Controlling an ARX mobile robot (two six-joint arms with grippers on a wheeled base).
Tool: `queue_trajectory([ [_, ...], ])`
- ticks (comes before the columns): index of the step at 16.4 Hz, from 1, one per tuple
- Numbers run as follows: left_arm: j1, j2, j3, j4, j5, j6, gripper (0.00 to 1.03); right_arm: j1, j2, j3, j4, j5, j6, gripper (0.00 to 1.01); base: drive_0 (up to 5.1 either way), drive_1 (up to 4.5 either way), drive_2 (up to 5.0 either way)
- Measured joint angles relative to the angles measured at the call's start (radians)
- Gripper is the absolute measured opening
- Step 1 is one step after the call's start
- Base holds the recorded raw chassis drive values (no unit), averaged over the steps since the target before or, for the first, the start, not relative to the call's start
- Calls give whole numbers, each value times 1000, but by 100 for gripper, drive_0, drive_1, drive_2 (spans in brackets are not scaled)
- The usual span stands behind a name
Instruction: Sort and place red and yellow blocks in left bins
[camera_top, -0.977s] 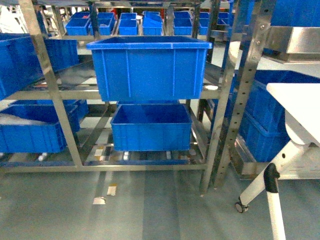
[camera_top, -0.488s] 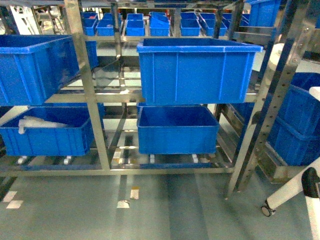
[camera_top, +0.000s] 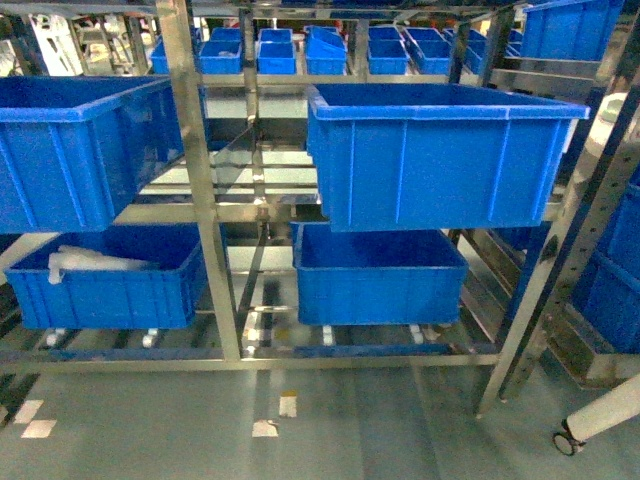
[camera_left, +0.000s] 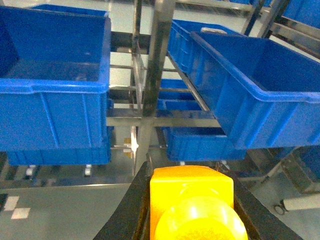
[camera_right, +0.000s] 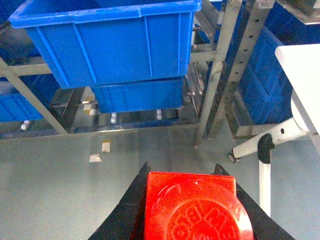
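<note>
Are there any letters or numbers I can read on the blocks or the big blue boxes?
Red block, held in the right gripper: raised letters ring its round stud, too blurred to read.
Yellow block, held in the left gripper: no writing shows.
Blue crates on the metal rack: no labels or numbers to see.

Two bins (camera_top: 445, 150) (camera_top: 75, 145) side by side on the upper shelf (camera_top: 230, 212), two more (camera_top: 380, 275) (camera_top: 105, 280) beneath. Smaller trays (camera_top: 300, 50) behind. Floor (camera_top: 330, 425) in front.
</note>
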Motion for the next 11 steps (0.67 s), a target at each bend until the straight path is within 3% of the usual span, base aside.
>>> queue_trajectory([
  [11, -1, 0, 2, 6, 2, 0, 26, 0, 5, -2, -2, 1, 0, 27, -307, 497, -179],
])
